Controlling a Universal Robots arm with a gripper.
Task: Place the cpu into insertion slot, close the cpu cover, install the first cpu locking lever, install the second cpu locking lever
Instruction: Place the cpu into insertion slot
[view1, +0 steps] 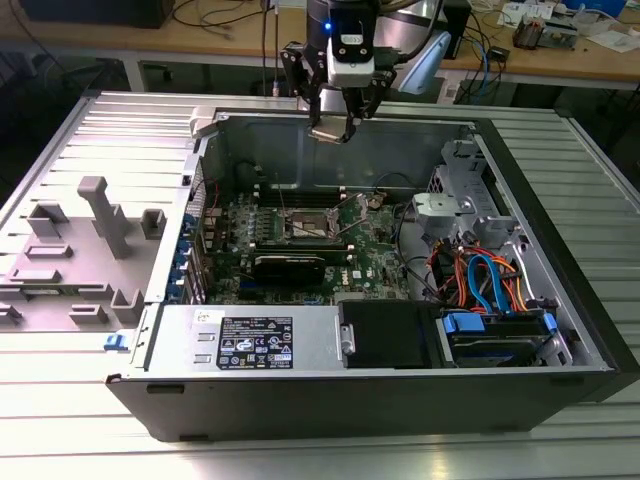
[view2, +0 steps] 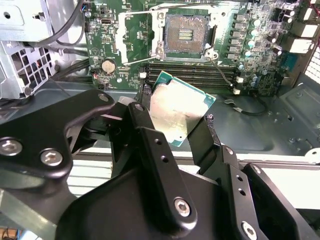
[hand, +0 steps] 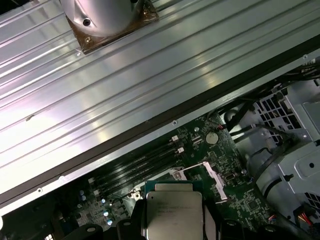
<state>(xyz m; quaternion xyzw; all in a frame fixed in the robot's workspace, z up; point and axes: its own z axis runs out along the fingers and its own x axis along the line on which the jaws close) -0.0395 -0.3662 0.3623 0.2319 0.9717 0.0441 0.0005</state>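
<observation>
Gripper (view2: 176, 117) pinches flat square silvery cpu (view2: 180, 106); dark square insertion slot (view2: 185, 34) uncovered, metal-rimmed.

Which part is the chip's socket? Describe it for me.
Inside the open computer case lies a green circuit board. Near its middle sits the insertion slot: a dark square with a silver rim, unlike the long narrow memory slots beside it.

1 cpu (view2: 180, 112), 1 insertion slot (view2: 186, 34), 1 tool (view1: 335, 126), 1 computer case (view1: 300, 400).
</observation>
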